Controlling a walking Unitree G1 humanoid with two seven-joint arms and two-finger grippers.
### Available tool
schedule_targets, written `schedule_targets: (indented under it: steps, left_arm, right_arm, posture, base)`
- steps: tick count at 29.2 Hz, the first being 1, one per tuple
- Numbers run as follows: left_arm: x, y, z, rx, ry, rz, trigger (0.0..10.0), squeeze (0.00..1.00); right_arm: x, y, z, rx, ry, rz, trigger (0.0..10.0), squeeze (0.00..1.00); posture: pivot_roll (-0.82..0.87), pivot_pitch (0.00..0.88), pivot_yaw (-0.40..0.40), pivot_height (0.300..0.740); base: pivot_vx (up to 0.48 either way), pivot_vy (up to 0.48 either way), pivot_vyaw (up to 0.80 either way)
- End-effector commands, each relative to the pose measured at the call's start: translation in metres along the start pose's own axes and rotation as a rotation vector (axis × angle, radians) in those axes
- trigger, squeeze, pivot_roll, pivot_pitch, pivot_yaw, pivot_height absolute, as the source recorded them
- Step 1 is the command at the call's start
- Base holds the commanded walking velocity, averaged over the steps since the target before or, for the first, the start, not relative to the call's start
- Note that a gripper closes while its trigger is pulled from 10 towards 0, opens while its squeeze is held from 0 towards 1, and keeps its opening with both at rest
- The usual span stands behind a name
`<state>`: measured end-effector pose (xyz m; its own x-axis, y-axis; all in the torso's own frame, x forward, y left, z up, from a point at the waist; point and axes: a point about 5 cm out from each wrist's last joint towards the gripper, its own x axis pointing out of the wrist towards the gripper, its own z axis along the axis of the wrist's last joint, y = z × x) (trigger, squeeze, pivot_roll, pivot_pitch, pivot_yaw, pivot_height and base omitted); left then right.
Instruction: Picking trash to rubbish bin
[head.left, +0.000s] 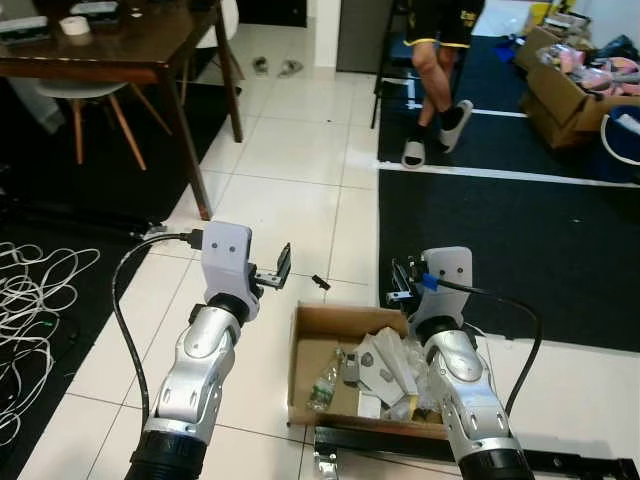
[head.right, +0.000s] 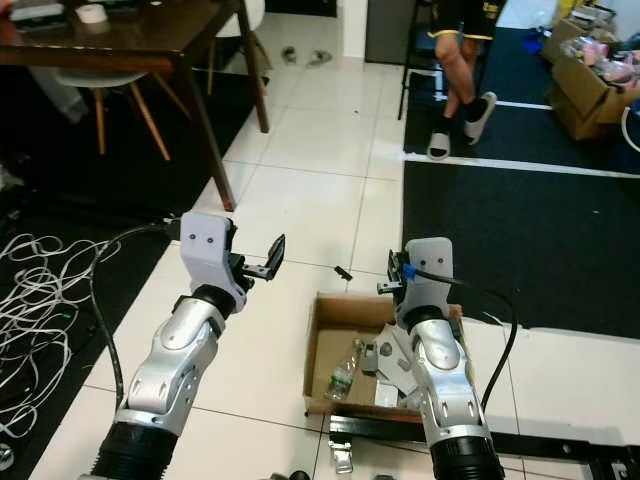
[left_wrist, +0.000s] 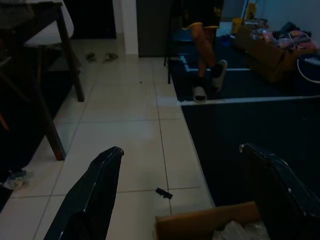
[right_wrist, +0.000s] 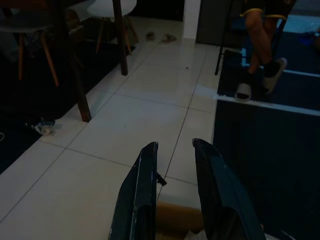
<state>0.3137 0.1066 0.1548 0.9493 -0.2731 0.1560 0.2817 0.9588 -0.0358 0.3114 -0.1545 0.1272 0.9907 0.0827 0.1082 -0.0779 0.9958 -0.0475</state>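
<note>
Head views: a cardboard box (head.left: 320, 325) sits on the white tile floor (head.left: 290, 190) just beside the dark carpet (head.left: 500, 250). It holds crumpled paper (head.left: 385, 365) and a plastic bottle (head.left: 322, 388) whose long axis runs roughly away from the robot. A small black scrap (head.left: 321, 282) lies on the tile just beyond the box's far edge. The left claw (head.left: 280, 268) hangs over the tile beside the box's left corner, fingers spread, holding nothing. The right claw (head.left: 402, 285) hangs over the box's far right edge. A wooden counter (head.left: 130, 45), a chair (head.left: 85, 95), loose white cable (head.left: 30, 300) and a seated person's legs (head.left: 435, 90) stand farther off.

Left wrist view: the fingers (left_wrist: 95, 195) stand wide apart, framing the scrap (left_wrist: 163, 193) and the box rim (left_wrist: 210, 222).

Right wrist view: the fingers (right_wrist: 142, 195) stand a narrow gap apart, empty, above the box edge (right_wrist: 177, 217).
</note>
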Motion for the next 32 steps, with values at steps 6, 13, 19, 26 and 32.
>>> schedule_targets:
  steps: [6, 13, 19, 26, 32]
  left_arm:
    - [-0.0035, -0.0012, -0.004, -0.002, 0.008, 0.006, 10.0, 0.0]
    - [-0.005, -0.0004, -0.0046, -0.002, 0.01, 0.011, 10.0, 0.0]
    - [-0.0062, 0.0006, -0.0055, -0.002, 0.014, 0.016, 10.0, 0.0]
    - [-0.0076, 0.0028, -0.0061, 0.001, 0.02, 0.027, 10.0, 0.0]
    - [-0.0076, 0.0029, -0.0061, 0.001, 0.02, 0.026, 10.0, 0.0]
  right_arm:
    - [-0.0033, 0.0049, -0.0015, 0.006, 0.016, 0.022, 10.0, 0.0]
    - [-0.0039, 0.0061, -0.0021, -0.001, 0.025, 0.032, 10.0, 0.0]
    - [-0.0047, 0.0074, -0.0022, -0.003, 0.027, 0.037, 10.0, 0.0]
    - [-0.006, 0.0107, -0.0016, -0.005, 0.027, 0.052, 10.0, 0.0]
    - [-0.006, 0.0127, -0.0018, -0.004, 0.029, 0.064, 10.0, 0.0]
  posture:
    - [-0.04, 0.09, 0.003, 0.74]
    - [-0.04, 0.094, 0.0, 0.74]
    - [-0.04, 0.096, 0.002, 0.74]
    - [-0.04, 0.1, 0.001, 0.74]
    - [-0.04, 0.103, 0.002, 0.74]
  base:
    - [0.0, 0.0, 0.8]
    - [0.0, 0.0, 0.8]
    - [0.0, 0.0, 0.8]
    - [0.0, 0.0, 0.8]
    - [0.0, 0.0, 0.8]
